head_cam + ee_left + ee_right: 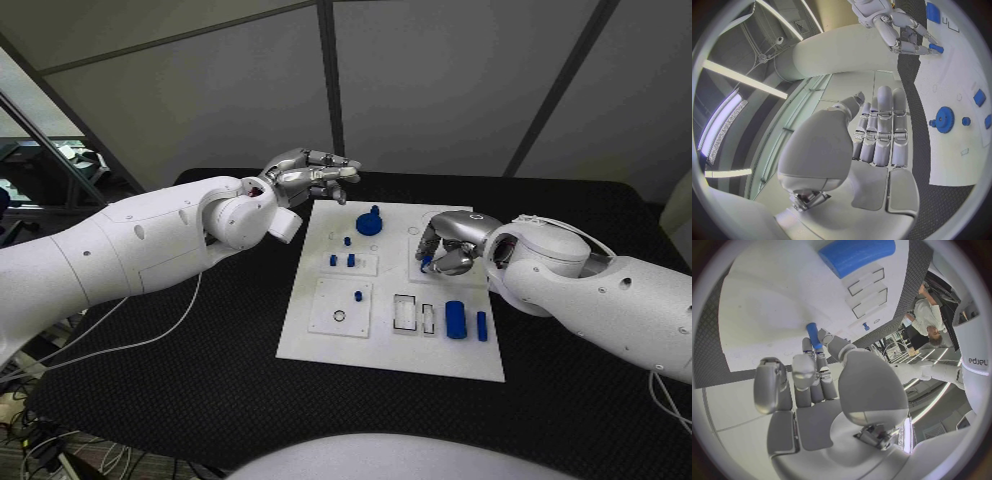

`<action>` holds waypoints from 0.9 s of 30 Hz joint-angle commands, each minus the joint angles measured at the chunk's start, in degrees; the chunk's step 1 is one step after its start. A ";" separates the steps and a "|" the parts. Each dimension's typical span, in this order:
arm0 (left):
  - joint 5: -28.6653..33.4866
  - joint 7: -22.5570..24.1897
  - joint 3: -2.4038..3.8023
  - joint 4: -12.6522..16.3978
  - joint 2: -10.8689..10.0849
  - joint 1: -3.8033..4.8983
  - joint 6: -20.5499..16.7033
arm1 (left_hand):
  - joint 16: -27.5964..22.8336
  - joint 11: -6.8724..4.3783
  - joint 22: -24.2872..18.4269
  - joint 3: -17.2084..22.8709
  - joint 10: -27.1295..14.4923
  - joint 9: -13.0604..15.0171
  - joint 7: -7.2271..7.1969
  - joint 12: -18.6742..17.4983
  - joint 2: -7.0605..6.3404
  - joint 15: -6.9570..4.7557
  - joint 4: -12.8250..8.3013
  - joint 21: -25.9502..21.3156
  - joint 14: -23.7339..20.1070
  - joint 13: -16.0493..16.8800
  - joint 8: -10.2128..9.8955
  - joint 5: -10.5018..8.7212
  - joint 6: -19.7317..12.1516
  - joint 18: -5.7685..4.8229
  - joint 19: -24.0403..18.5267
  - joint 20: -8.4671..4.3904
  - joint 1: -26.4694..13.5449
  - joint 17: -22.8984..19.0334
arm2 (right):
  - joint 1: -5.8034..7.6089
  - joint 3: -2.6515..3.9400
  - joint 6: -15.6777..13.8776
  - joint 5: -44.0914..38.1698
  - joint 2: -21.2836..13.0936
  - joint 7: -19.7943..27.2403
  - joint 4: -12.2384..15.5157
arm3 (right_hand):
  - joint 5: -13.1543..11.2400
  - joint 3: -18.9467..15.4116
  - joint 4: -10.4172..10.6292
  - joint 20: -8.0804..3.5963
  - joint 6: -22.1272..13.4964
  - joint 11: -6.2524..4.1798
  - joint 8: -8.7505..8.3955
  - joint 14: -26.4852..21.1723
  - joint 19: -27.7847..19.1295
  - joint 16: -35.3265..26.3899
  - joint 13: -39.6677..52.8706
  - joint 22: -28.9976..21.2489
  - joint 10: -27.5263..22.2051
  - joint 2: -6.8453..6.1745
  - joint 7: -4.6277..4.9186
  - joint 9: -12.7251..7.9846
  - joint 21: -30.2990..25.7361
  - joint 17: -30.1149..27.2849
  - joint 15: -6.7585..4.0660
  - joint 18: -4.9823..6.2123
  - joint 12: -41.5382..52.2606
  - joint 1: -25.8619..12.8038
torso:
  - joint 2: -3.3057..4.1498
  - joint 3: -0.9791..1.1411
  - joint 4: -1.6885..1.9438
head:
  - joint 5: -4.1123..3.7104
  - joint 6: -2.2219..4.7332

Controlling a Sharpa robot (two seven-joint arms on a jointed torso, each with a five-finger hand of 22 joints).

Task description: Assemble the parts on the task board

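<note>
The left hand is held above the table beyond the task board's far left corner, fingers curled in on nothing. Over the board's right half, a small blue peg is pinched by the right hand. The peg is judged light, rigid and smooth, best gripped mid-shaft.

A matt white task board, smooth like plastic, lies on a black table with a rough, cloth-like cover. The blue gear and blue peg look like smooth plastic. Both hands, left and right, gleam like polished silver metal; the arms' white shells are glossy.
</note>
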 commanded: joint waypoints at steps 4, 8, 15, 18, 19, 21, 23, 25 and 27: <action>0.00 0.14 0.04 -0.03 0.05 0.12 0.65 | -0.35 -0.08 -0.06 -0.06 -0.42 0.05 0.09 -0.31 0.27 0.04 -0.36 -0.38 -0.45 0.05 -0.21 -0.28 -0.15 -0.76 -0.38 0.01 -0.20 -0.06 | 0.09 0.00 1.86 -0.73 0.24 -0.65 -0.06 | -0.21 1.49 0.31 -0.72 2.65 -1.11 0.85 0.33 0.95 1.17 0.35 3.74 3.44 1.44 -0.77 0.47 1.17 1.13 -0.95 -1.05 0.47 0.19 | 0.01 0.01 -0.02 | 0.03 -0.13; 0.00 0.04 0.04 -0.04 0.01 0.12 0.67 | -0.48 -0.07 -0.12 -0.06 -0.41 0.09 0.10 -0.30 0.35 0.06 -0.37 -0.51 -0.52 0.12 -0.22 -0.31 -0.12 -0.76 -0.43 0.03 -0.20 -0.11 | 0.08 0.00 1.35 -1.86 0.22 -1.38 -0.08 | -0.17 2.16 -0.08 -1.22 3.59 -1.56 0.97 0.39 1.56 1.66 0.51 4.97 4.83 2.00 -1.06 0.70 2.17 1.61 -1.39 -1.36 0.29 0.90 | -0.01 0.00 0.00 | 0.02 -0.19; 0.00 -0.11 0.04 -0.09 0.00 0.12 0.70 | -0.48 -0.07 -0.12 -0.06 -0.41 0.09 0.10 -0.30 0.35 0.06 -0.37 -0.51 -0.52 0.12 -0.22 -0.31 -0.12 -0.76 -0.43 0.03 -0.20 -0.11 | 0.04 0.00 -0.59 -2.78 -0.11 -1.74 0.40 | 0.07 2.52 -0.62 -1.41 3.73 -1.68 0.79 0.40 2.03 1.90 0.57 5.91 5.39 1.97 -1.08 0.75 2.94 1.84 -1.52 -1.60 0.02 1.44 | -0.02 0.01 -0.03 | 0.04 -0.29; 0.00 -0.12 0.04 -0.12 0.03 0.11 0.74 | -0.48 -0.07 -0.12 -0.06 -0.41 0.09 0.10 -0.30 0.35 0.06 -0.37 -0.51 -0.52 0.12 -0.22 -0.31 -0.12 -0.76 -0.43 0.03 -0.20 -0.11 | 0.00 0.01 -3.27 -2.92 -0.51 -1.00 1.26 | 0.66 2.84 -0.98 -1.51 3.98 -1.77 0.73 0.41 2.25 2.07 0.68 6.35 6.02 2.08 -1.11 0.81 3.30 1.97 -1.61 -1.72 -0.03 1.85 | -0.03 0.06 -0.08 | 0.11 -0.25; 0.00 -0.12 0.04 -0.13 0.05 0.11 0.76 | -0.48 -0.07 -0.12 -0.06 -0.41 0.09 0.10 -0.30 0.35 0.06 -0.37 -0.51 -0.52 0.12 -0.22 -0.31 -0.12 -0.76 -0.43 0.03 -0.20 -0.11 | -0.02 0.02 -4.36 -2.95 -0.72 -0.68 1.69 | 1.12 2.97 -1.15 -1.55 4.08 -1.78 0.69 0.40 2.32 2.12 0.71 6.51 6.20 2.06 -1.11 0.84 3.43 1.98 -1.63 -1.76 -0.13 1.96 | -0.05 0.07 -0.10 | 0.13 -0.23; 0.00 -0.12 0.04 -0.18 0.08 0.11 0.78 | -0.53 -0.06 -0.14 -0.07 -0.43 0.09 0.13 -0.31 0.37 0.07 -0.36 -0.55 -0.54 0.13 -0.23 -0.32 -0.13 -0.76 -0.44 0.04 -0.22 -0.13 | -0.04 0.03 -6.28 -3.00 -1.29 -0.19 2.70 | 2.02 3.21 -1.45 -1.60 4.18 -1.77 0.56 0.40 2.49 2.26 0.75 6.87 6.43 2.01 -1.09 0.87 3.73 2.10 -1.64 -1.85 -0.37 2.12 | -0.08 0.07 -0.09 | 0.13 -0.22; 0.00 -0.13 0.04 -0.22 0.09 0.10 0.79 | -0.53 -0.06 -0.14 -0.07 -0.43 0.09 0.13 -0.31 0.37 0.07 -0.36 -0.55 -0.54 0.13 -0.23 -0.32 -0.13 -0.76 -0.44 0.04 -0.22 -0.13 | -0.04 0.05 -7.86 -3.02 -2.01 0.14 3.85 | 2.37 3.34 -1.60 -1.61 4.23 -1.78 0.49 0.41 2.65 2.37 0.77 7.18 6.55 2.00 -1.08 0.88 3.98 2.22 -1.64 -1.93 -0.49 2.21 | -0.12 0.01 -0.04 | 0.05 -0.16; 0.00 -0.13 0.04 -0.25 0.11 0.10 0.80 | -0.53 -0.06 -0.14 -0.07 -0.43 0.09 0.13 -0.31 0.37 0.07 -0.36 -0.55 -0.54 0.13 -0.23 -0.32 -0.13 -0.76 -0.44 0.04 -0.22 -0.13 | -0.03 0.08 -9.05 -2.88 -2.83 0.31 5.15 | 2.50 3.39 -1.67 -1.62 4.25 -1.78 0.45 0.41 2.75 2.40 0.78 7.39 6.59 1.97 -1.08 0.88 4.15 2.25 -1.64 -1.98 -0.55 2.25 | -0.15 -0.06 -0.01 | 0.02 -0.10; 0.00 -0.12 0.03 -0.27 0.14 0.10 0.80 | -0.53 -0.06 -0.14 -0.07 -0.43 0.09 0.13 -0.31 0.37 0.07 -0.36 -0.55 -0.54 0.13 -0.23 -0.32 -0.13 -0.76 -0.44 0.04 -0.22 -0.13 | -0.01 0.13 -9.96 -2.64 -3.58 0.44 6.47 | 2.60 3.44 -1.76 -1.62 4.25 -1.78 0.41 0.41 2.78 2.43 0.79 7.45 6.62 1.93 -1.08 0.88 4.20 2.26 -1.64 -1.99 -0.61 2.29 | -0.14 -0.08 0.01 | 0.03 -0.06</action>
